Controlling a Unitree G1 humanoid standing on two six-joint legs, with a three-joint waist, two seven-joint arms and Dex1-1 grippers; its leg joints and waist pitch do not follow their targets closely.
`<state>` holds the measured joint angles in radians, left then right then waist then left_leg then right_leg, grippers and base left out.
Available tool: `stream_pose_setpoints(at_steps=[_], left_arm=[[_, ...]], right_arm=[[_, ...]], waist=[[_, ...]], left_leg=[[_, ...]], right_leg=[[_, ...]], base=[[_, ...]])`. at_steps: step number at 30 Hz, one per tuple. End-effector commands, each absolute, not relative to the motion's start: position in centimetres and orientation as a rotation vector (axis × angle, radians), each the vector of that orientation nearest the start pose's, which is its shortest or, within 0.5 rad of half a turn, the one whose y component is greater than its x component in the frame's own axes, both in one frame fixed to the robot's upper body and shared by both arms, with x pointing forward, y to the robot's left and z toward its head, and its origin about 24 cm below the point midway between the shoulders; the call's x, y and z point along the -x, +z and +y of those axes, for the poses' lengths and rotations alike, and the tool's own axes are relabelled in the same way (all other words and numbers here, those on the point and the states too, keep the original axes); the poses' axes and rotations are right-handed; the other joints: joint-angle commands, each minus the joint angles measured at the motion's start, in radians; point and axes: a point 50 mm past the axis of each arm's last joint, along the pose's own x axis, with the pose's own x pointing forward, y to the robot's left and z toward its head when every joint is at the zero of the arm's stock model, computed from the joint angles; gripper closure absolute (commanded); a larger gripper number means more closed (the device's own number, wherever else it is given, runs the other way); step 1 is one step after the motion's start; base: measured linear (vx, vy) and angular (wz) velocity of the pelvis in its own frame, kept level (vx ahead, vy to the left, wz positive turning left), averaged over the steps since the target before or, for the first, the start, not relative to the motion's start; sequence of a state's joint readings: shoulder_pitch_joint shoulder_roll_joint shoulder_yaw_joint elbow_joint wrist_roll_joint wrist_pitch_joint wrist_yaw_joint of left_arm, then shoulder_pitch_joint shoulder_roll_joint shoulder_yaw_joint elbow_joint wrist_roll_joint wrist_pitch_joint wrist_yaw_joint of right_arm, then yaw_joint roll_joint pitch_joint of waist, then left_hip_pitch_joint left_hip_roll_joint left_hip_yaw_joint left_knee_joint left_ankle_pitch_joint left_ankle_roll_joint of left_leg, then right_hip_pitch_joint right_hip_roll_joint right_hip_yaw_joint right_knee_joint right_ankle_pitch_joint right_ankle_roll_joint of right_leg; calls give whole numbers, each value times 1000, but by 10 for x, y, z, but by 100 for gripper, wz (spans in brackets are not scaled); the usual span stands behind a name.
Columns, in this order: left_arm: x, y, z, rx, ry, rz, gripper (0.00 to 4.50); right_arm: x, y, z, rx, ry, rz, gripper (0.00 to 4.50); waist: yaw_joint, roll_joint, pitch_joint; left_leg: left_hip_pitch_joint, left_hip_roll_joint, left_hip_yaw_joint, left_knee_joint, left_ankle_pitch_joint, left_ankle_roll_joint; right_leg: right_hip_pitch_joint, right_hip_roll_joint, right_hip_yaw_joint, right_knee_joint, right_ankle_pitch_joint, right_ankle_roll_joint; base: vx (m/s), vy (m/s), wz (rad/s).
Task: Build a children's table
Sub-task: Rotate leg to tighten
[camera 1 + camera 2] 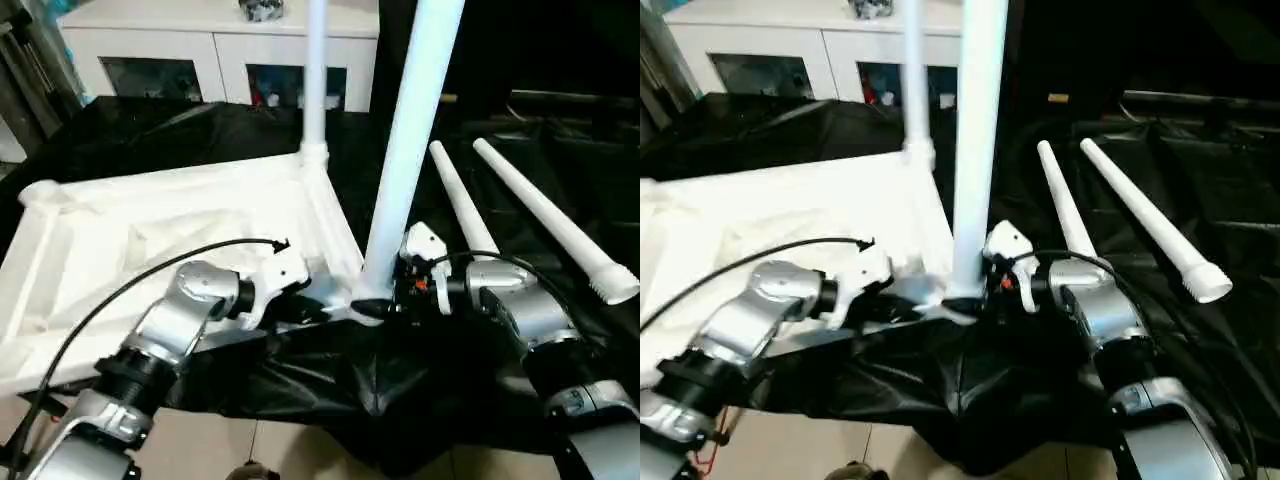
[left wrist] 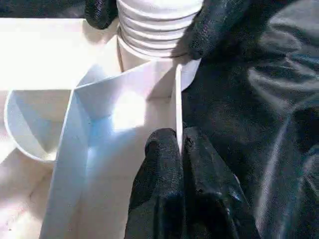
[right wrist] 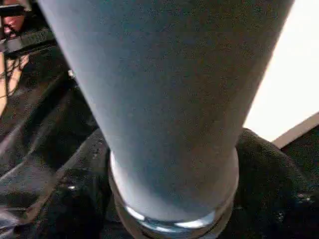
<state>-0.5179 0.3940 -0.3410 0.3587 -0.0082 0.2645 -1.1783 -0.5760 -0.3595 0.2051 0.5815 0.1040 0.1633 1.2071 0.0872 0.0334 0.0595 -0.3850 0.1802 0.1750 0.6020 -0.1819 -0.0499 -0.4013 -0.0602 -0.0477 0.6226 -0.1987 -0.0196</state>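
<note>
One leg [image 1: 405,160] apparently between right pincer [image 1: 385,300] fingers

One tabletop [image 1: 150,240]; four legs [image 1: 545,215], apparently; no tools.

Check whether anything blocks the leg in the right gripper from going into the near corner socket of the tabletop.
Nothing visible does. The leg stands upright in the right gripper, its threaded end already at the corner socket of the tabletop. The left gripper pinches the tabletop's rim beside the socket, not across it.
</note>
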Motion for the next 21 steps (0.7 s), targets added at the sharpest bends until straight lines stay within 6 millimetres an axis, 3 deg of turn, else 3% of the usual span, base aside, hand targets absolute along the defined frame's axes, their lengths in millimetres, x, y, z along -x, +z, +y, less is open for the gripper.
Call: stream_pose_setpoints(at_steps=[1, 6, 7, 10, 11, 12, 13, 15, 19, 21], left_arm=[[-294, 63, 106, -394, -1461, 425, 450], [-294, 62, 106, -382, -1453, 421, 450], [-294, 62, 105, -375, -1441, 418, 450], [-299, 60, 103, -361, -1370, 418, 450], [-307, 60, 99, -348, -1285, 400, 450], [-307, 60, 99, -348, -1285, 400, 450], [-311, 60, 97, -337, -1242, 398, 450], [-320, 61, 90, -324, -1152, 392, 450], [-331, 60, 81, -310, -1018, 424, 450], [-337, 62, 72, -287, -954, 425, 450]], right_arm=[[-313, 56, -132, 216, 1316, 398, 133], [-310, 54, -128, 193, 1328, 401, 162], [-309, 53, -126, 186, 1318, 401, 164], [-315, 47, -122, 179, 1217, 389, 168], [-326, 41, -120, 190, 1044, 383, 168], [-326, 41, -120, 190, 1044, 383, 170], [-332, 38, -120, 189, 953, 383, 171], [-342, 32, -119, 132, 764, 399, 171], [-349, 30, -112, 74, 643, 412, 172], [-352, 29, -103, 86, 569, 406, 172]], waist=[[-5, -2, -72], [-4, -1, -72], [-5, -6, -71], [-9, -4, -71], [-10, -3, -71], [-14, -3, -67], [-20, -7, -67], [-33, -7, -65], [-37, -8, -72], [-36, -4, -70]], left_leg=[[19, 51, -13, -66, -168, 57], [20, 51, -13, -67, -167, 55], [19, 51, -13, -68, -171, 54], [19, 49, -14, -68, -170, 41], [20, 49, -14, -69, -178, 35], [20, 49, -13, -70, -186, 28], [21, 45, -16, -72, -204, 12], [22, 44, -18, -74, -225, 0], [21, 43, -16, -68, -187, 16], [23, 43, -12, -67, -171, 21]], right_leg=[[51, -78, 43, -73, -120, -252], [50, -78, 43, -74, -126, -250], [50, -78, 43, -75, -134, -249], [48, -79, 44, -76, -150, -245], [48, -81, 44, -78, -167, -239], [44, -81, 45, -80, -181, -239], [47, -82, 43, -82, -224, -232], [45, -80, 43, -87, -267, -221], [49, -81, 46, -84, -208, -223], [43, -78, 46, -84, -169, -235]], base=[[0, 0, 0], [0, 0, 0], [0, 0, 0], [0, 0, 0], [0, 0, 0], [0, 0, 0], [0, 0, 0], [0, 0, 0], [0, 0, 0], [0, 0, 0]])
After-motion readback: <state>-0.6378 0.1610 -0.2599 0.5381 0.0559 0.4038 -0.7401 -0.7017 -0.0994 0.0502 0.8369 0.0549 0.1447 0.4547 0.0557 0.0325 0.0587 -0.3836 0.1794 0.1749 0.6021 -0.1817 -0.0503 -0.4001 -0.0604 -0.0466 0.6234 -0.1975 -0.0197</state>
